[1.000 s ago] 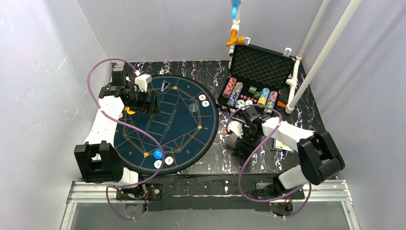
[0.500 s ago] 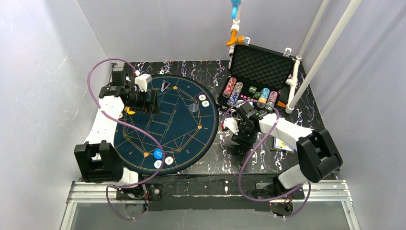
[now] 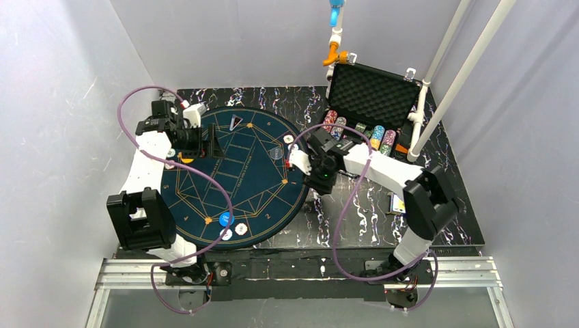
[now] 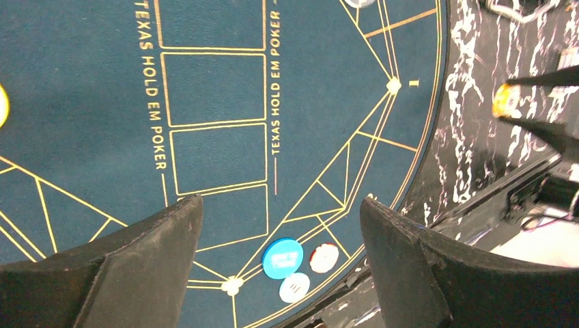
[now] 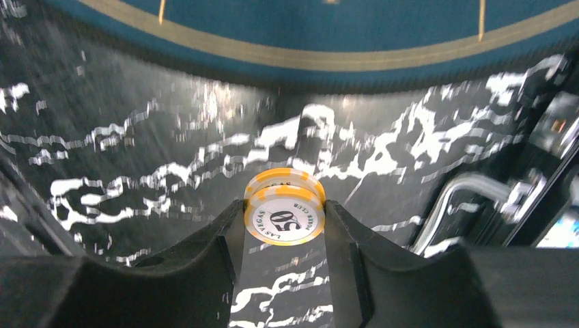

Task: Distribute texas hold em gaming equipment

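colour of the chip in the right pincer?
Orange-yellow rim, white centre: the small round poker chip shows best in right wrist view.

Bottom: left gripper [image 4: 280,205], jaws wide apart. Lower centre, on blue mat [image 4: 95,102]: blue disc [image 4: 282,257] beside red-white chip [image 4: 323,257], white chip [image 4: 294,288]. Upper right, off mat: orange chip [image 4: 506,100] pinched in right gripper [image 4: 509,100].

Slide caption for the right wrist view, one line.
Right gripper pinching a small stack of orange-and-white poker chips over the marbled black table, the blue mat and its gold-trimmed edge just ahead.
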### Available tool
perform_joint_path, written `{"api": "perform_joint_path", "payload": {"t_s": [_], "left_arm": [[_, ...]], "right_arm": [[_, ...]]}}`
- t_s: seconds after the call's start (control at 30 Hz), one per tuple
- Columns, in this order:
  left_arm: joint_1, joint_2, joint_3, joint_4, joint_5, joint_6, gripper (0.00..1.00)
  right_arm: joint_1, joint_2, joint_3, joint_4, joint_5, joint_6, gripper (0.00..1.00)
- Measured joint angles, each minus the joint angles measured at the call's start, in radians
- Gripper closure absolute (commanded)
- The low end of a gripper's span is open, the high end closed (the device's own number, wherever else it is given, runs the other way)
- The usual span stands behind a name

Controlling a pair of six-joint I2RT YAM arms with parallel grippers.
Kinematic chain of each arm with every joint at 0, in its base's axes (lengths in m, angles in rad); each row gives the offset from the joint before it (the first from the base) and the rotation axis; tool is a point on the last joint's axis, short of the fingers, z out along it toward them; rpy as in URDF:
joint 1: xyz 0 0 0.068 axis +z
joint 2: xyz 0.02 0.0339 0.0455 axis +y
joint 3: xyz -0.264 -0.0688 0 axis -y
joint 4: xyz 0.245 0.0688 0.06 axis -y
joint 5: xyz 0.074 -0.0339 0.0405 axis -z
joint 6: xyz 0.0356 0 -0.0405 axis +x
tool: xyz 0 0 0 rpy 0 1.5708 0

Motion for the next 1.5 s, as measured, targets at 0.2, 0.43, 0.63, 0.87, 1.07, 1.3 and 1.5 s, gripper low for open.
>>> {"api": "perform_joint_path", "payload": {"t_s": [0.2,0.43,0.63,0.87,1.07,1.3,1.5], "left_arm": [[0.114,0.034,0.023,0.0,0.064,-0.035,0.16],[0.193,0.063,0.037,0.0,0.1,-0.052,0.17],[0.215,0.063,0.038,0.0,0.119,-0.054,0.16],[0.22,0.063,0.05,-0.003,0.135,-0.055,0.15],[0.22,0.063,0.05,-0.004,0.147,-0.051,0.15],[0.22,0.077,0.05,0.002,0.179,-0.054,0.15],[0.22,0.082,0.029,0.036,0.196,-0.081,0.15]], "right_arm": [[0.069,0.19,0.212,0.002,-0.002,0.04,0.93],[0.151,0.423,0.511,0.016,0.002,0.09,0.91],[0.212,0.606,0.75,0.031,0.002,0.112,0.85],[0.254,0.727,0.867,0.03,0.002,0.129,0.1],[0.247,0.68,0.83,0.037,0.003,0.129,0.07],[0.192,0.502,0.681,0.054,-0.018,0.126,0.1],[0.164,0.508,0.671,0.068,-0.071,0.145,0.13]]}}
